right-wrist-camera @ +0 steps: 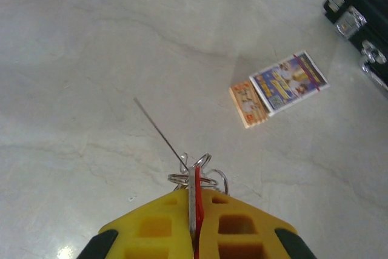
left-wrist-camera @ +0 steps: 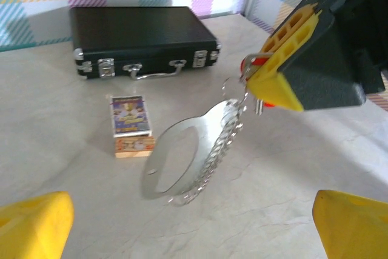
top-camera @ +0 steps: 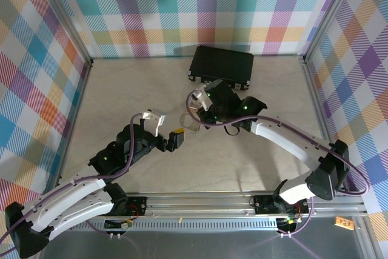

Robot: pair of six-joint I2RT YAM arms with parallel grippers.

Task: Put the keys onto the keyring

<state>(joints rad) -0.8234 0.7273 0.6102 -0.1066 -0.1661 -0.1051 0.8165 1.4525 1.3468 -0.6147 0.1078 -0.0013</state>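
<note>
Grey keyring (left-wrist-camera: 182, 156) dangles from keys (right-wrist-camera: 194, 189) pinched in right gripper (right-wrist-camera: 195, 203), seemingly threaded on; left gripper (left-wrist-camera: 194, 225) spread wide, touching nothing.

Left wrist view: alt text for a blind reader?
The right gripper, shut on the keys, holds them up with the keyring hanging from them. A black case and small card lie behind; the left gripper is open.

Bright, even overhead light on the pale worktop (top-camera: 121, 101). The black case (top-camera: 221, 65) throws a soft shadow backward. From the left wrist, the near yellow fingers (left-wrist-camera: 33, 225) blur and the keyring (left-wrist-camera: 212, 127) looks soft; the right wrist view catches slight glare.
</note>
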